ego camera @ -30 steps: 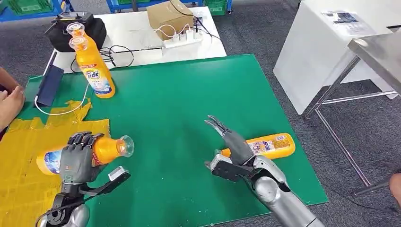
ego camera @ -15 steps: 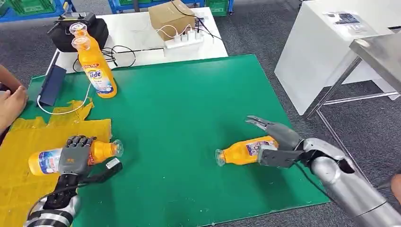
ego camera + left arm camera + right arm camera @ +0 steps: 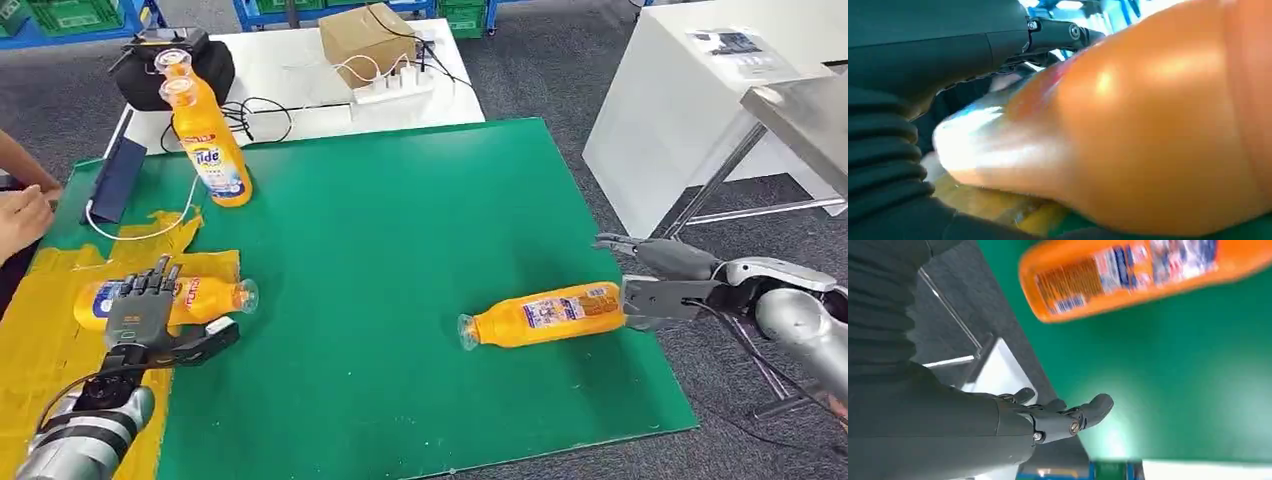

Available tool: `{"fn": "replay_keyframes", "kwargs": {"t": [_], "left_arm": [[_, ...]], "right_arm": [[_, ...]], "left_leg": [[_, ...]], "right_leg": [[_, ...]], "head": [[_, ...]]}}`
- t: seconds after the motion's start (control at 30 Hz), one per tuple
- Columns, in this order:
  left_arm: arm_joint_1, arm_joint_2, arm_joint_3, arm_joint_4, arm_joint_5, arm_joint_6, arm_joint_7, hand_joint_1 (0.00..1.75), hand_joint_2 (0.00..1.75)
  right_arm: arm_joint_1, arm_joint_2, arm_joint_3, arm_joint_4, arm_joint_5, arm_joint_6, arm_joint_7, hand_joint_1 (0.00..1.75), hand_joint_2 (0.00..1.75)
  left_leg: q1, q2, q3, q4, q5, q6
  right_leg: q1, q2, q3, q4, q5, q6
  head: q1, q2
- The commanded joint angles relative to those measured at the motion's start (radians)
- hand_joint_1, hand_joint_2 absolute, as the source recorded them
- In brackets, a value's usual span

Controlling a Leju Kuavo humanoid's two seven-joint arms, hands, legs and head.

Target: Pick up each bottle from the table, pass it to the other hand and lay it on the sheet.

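Bottle (image 3: pixel 545 315) lies just beside the unclenched right hand (image 3: pixel 655 280).

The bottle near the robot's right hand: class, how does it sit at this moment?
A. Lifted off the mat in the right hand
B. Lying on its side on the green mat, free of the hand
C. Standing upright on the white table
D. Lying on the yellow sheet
B. The bottle lies on its side on the green mat, with the right hand open just beyond its base, not gripping it.
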Motion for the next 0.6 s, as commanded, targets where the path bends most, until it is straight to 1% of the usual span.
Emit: {"fn": "replay_keyframes", "kwargs": {"t": [0.03, 0.1, 0.13, 0.27, 0.3, 0.33, 0.4, 0.43, 0.47, 0.5, 0.53, 0.57, 0.6], "left_arm": [[-0.096, -0.053, -0.074, 0.118, 0.035, -0.026, -0.068, 0.0, 0.0], [-0.103, -0.057, -0.091, 0.118, 0.049, -0.021, -0.071, 0.0, 0.0], [-0.104, -0.057, -0.097, 0.118, 0.053, -0.022, -0.069, 0.0, 0.0], [-0.098, -0.055, -0.097, 0.116, 0.059, -0.013, -0.074, 0.0, 0.0], [-0.095, -0.057, -0.101, 0.114, 0.064, -0.008, -0.072, 0.0, 0.0], [-0.093, -0.061, -0.112, 0.112, 0.071, -0.005, -0.07, 0.0, 0.0], [-0.096, -0.07, -0.132, 0.109, 0.079, -0.005, -0.063, 0.0, 0.0], [-0.097, -0.073, -0.14, 0.107, 0.082, -0.005, -0.059, 0.0, 0.0], [-0.096, -0.074, -0.147, 0.104, 0.087, -0.006, -0.054, 0.0, 0.0], [-0.093, -0.075, -0.146, 0.102, 0.09, -0.003, -0.051, 0.0, 0.0], [-0.087, -0.075, -0.145, 0.098, 0.094, 0.0, -0.05, 0.0, 0.0], [-0.085, -0.074, -0.146, 0.098, 0.095, 0.002, -0.05, 0.0, 0.0], [-0.077, -0.071, -0.145, 0.091, 0.101, 0.002, -0.047, 0.0, 0.0]], "right_arm": [[-0.101, -0.002, 0.305, 0.116, -0.001, 0.048, 0.014, 0.0, 1.75], [-0.111, 0.077, 0.387, 0.232, 0.062, -0.028, -0.013, 0.0, 1.75], [-0.122, 0.094, 0.411, 0.263, 0.067, -0.047, -0.023, 0.0, 1.75], [-0.132, 0.099, 0.421, 0.268, 0.081, -0.054, -0.02, 0.0, 1.75], [-0.112, 0.159, 0.429, 0.327, 0.139, -0.117, -0.014, 0.0, 1.75], [-0.093, 0.281, 0.434, 0.474, 0.219, -0.188, -0.034, 0.0, 1.75], [-0.08, 0.464, 0.447, 0.705, 0.308, -0.299, -0.057, 0.0, 1.75], [-0.076, 0.521, 0.454, 0.774, 0.343, -0.34, -0.048, 0.0, 1.75], [-0.074, 0.574, 0.459, 0.835, 0.375, -0.381, -0.025, 0.0, 1.75], [-0.072, 0.596, 0.473, 0.855, 0.407, -0.409, 0.002, 0.0, 1.75], [-0.067, 0.629, 0.474, 0.878, 0.424, -0.433, 0.031, 0.0, 1.75], [-0.066, 0.635, 0.473, 0.883, 0.426, -0.436, 0.033, 0.0, 1.75], [-0.071, 0.665, 0.473, 0.923, 0.465, -0.48, 0.08, 0.0, 1.75]], "left_leg": [[0.001, -0.005, 0.001, 0.0, -0.001, 0.002], [0.002, -0.002, 0.001, -0.001, 0.0, 0.001], [0.003, -0.003, 0.003, -0.002, 0.0, 0.001], [0.002, -0.001, 0.002, -0.001, -0.001, 0.001], [0.001, -0.001, 0.0, 0.0, -0.001, 0.001], [0.002, 0.0, 0.002, -0.001, -0.001, 0.001], [0.005, 0.001, 0.006, -0.005, -0.001, 0.001], [0.006, 0.002, 0.005, -0.004, -0.001, 0.0], [0.008, 0.003, 0.009, -0.007, 0.0, 0.001], [0.009, 0.005, 0.006, -0.004, -0.001, -0.001], [0.009, 0.006, 0.008, -0.006, -0.001, 0.0], [0.008, 0.008, 0.009, -0.004, -0.002, -0.002], [0.009, 0.009, 0.011, -0.005, -0.002, -0.002]], "right_leg": [[0.001, 0.002, 0.003, -0.002, 0.0, -0.002], [0.002, 0.001, 0.003, -0.003, 0.001, -0.001], [0.003, 0.003, 0.005, -0.005, 0.001, -0.002], [0.002, 0.004, 0.002, -0.003, 0.001, -0.002], [0.001, 0.003, 0.0, -0.002, 0.001, -0.001], [0.002, 0.006, 0.002, -0.003, 0.001, -0.002], [0.005, 0.008, 0.007, -0.009, 0.003, -0.003], [0.006, 0.006, 0.006, -0.008, 0.003, -0.002], [0.008, 0.009, 0.01, -0.012, 0.004, -0.003], [0.009, 0.009, 0.006, -0.008, 0.003, -0.002], [0.009, 0.012, 0.007, -0.01, 0.004, -0.003], [0.008, 0.013, 0.007, -0.008, 0.003, -0.003], [0.009, 0.016, 0.007, -0.009, 0.003, -0.004]], "head": [[0.0, 0.0], [0.0, 0.0], [0.0, 0.0], [0.0, 0.0], [0.0, 0.0], [0.0, 0.0], [0.0, 0.0], [0.0, 0.0], [0.001, 0.0], [0.002, 0.0], [-0.001, 0.0], [0.0, 0.0], [0.001, 0.0]]}}
